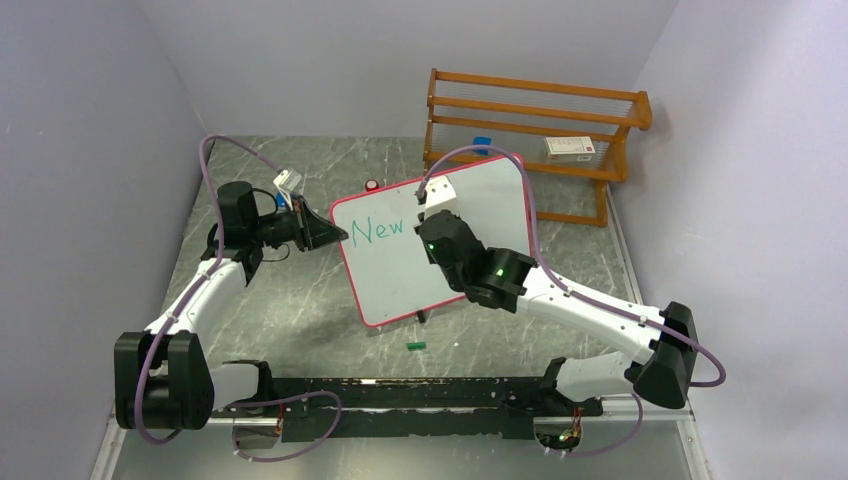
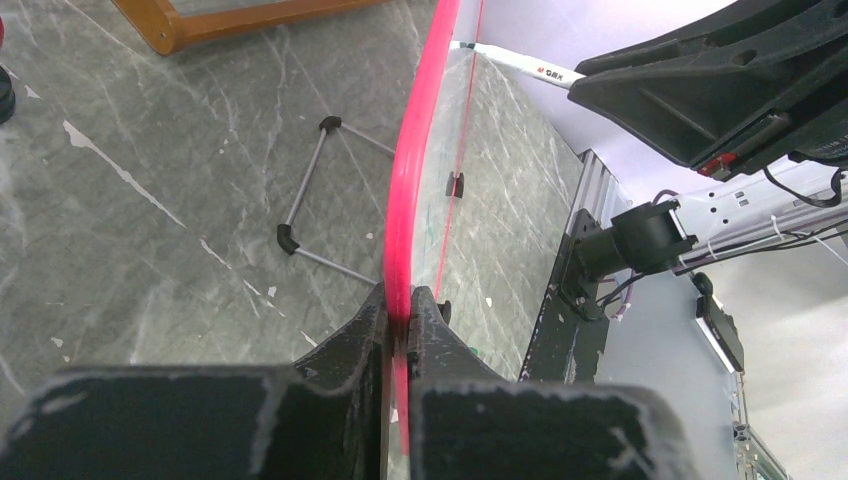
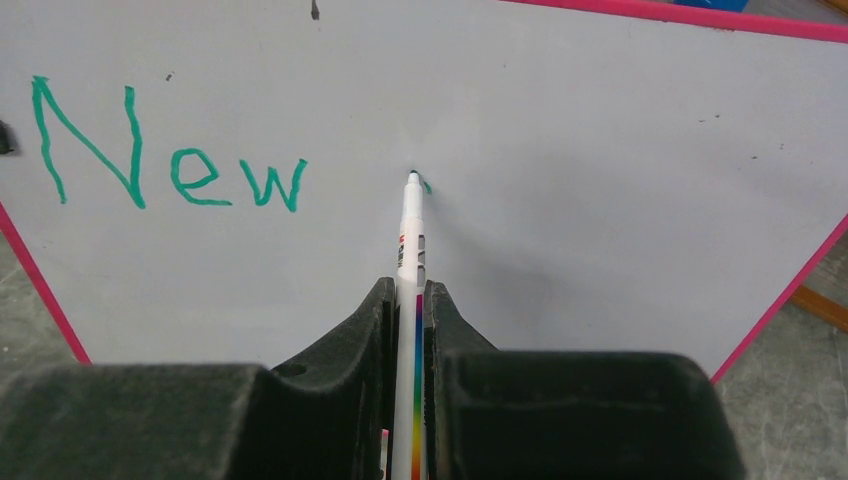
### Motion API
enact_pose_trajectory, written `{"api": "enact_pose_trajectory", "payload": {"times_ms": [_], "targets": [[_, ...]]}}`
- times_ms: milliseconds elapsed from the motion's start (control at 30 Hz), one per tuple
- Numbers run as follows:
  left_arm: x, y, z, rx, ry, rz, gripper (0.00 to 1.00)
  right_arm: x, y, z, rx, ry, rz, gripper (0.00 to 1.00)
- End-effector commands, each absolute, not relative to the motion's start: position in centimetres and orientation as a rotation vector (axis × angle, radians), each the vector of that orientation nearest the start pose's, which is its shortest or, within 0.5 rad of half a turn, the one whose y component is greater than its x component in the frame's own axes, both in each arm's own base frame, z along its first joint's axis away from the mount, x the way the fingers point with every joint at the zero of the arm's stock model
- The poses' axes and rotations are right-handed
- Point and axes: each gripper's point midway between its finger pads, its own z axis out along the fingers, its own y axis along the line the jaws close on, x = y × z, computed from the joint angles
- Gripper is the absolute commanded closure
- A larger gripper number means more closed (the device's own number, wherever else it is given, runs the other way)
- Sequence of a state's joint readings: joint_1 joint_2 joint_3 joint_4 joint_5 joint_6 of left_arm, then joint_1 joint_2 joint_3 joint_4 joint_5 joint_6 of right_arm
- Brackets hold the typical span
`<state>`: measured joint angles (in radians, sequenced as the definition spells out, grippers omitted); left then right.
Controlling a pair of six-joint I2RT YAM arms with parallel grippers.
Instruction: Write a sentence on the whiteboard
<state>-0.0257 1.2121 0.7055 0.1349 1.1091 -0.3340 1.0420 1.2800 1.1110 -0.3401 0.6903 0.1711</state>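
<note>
Grey marbled table (image 1: 300,300), pale lilac walls on three sides. Whiteboard (image 1: 400,285) stands mid-table, propped up and leaning back on a thin wire stand (image 2: 300,200), pink rim all round. Left gripper (image 2: 400,305) is at the board's left edge, jaws clamped on the pink rim, one finger on each face. Right gripper (image 3: 408,292) faces the front of the board, jaws closed tight on a white marker (image 3: 410,235) with a rainbow stripe on its barrel. Marker tip touches the board just right of the writing, with a tiny green stroke at the tip. Sentence (image 3: 200,180): only "New" is there, in green, upper left of the board, with blank white to the right and below. Green cap (image 1: 417,346) lies on the table just in front of the board's lower edge, apart from it. Wooden rack (image 1: 530,110) stands at the back right against the wall, with a small white box (image 1: 570,148) on its shelf. Small red thing (image 1: 371,185) on the table behind the board's top left corner, too small to tell what.
</note>
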Motion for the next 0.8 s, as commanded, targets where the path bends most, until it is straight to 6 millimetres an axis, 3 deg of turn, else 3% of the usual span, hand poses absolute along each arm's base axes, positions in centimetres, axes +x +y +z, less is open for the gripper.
{"api": "enact_pose_trajectory", "payload": {"times_ms": [0, 767], "targets": [[29.1, -16.3, 20.5, 0.454, 1.861, -1.261, 0.95, 28.0, 26.7, 25.9, -0.42, 1.879, 0.118, 1.0], [29.2, -16.3, 20.5, 0.452, 1.863, -1.257, 0.95, 26.7, 26.1, 24.1, -0.483, 1.952, 0.109, 1.0]]}}
